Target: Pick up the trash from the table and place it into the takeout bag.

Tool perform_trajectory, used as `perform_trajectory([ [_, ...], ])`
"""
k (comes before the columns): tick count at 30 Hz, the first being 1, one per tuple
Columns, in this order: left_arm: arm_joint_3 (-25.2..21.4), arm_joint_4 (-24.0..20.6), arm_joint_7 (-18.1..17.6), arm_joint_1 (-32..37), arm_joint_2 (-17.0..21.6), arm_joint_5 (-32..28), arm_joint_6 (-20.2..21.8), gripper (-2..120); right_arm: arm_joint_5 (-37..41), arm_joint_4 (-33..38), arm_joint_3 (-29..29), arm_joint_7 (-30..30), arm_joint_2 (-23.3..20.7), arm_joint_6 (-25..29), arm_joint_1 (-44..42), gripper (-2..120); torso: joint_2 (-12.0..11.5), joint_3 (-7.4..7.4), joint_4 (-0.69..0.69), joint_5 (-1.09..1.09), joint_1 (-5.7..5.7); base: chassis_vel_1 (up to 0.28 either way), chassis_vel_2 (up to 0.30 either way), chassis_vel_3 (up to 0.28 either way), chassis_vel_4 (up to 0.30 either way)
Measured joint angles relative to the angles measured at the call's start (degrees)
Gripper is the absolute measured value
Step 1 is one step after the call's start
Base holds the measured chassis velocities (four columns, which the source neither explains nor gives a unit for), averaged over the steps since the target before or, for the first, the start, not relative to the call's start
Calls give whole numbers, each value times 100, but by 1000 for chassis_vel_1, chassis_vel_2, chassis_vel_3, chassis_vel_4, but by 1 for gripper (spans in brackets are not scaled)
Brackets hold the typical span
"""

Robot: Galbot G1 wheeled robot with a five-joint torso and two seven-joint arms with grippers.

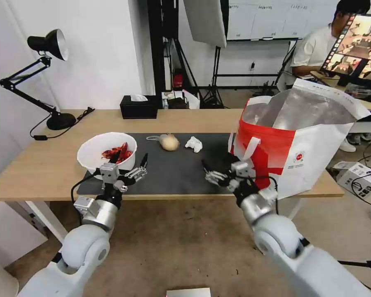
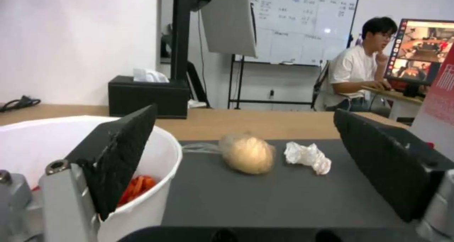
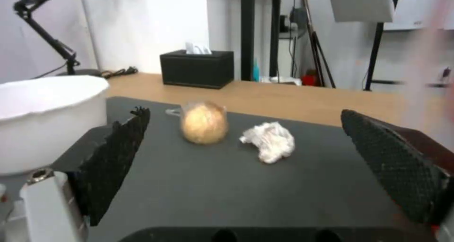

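Observation:
A white bowl (image 1: 105,150) holding red crayfish shells sits at the left end of the dark mat (image 1: 173,175) on the table (image 1: 202,119). A beige lump (image 1: 169,142) in clear plastic and a crumpled tissue (image 1: 193,144) lie at the mat's far side. The takeout bag (image 1: 305,144) stands open at the table's right end. My left gripper (image 1: 130,159) is open at the bowl's near right rim, one finger (image 2: 118,157) over the bowl (image 2: 156,185). My right gripper (image 1: 218,169) is open low over the mat's near right part, beside the bag, facing the lump (image 3: 203,123) and tissue (image 3: 269,141).
A black tissue box (image 1: 139,106) stands at the table's far edge. A black desk lamp (image 1: 49,62) with its cable occupies the far left corner. A monitor (image 1: 358,45) on another desk is behind the bag. Boxes and cables lie on the floor at the right.

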Motion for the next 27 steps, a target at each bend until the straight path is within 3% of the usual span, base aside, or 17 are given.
perform_trajectory([
  [2, -12, 1, -2, 20, 3, -10, 1, 100, 56, -159, -223, 210, 131, -125, 250, 100, 0, 0, 0, -1, 0, 0, 0, 0, 0],
  [5, -20, 44, -7, 107, 1, -34, 6, 100, 415, -705, -838, 984, 686, -589, 956, 100, 0, 0, 1, -1, 0, 0, 0, 0, 0],
  [9, -7, 52, -6, 131, 3, -42, 10, 100, 534, -1096, -1112, 1299, 1043, -736, 1375, 100, 0, 0, 1, -1, 0, 0, 0, 0, 0],
  [27, -169, 46, -11, 232, 49, -108, 8, 100, 660, -2703, -1440, 2715, 2215, -1297, 2600, 100, 0, 0, 1, 0, 0, 0, 0, 0, 0],
])
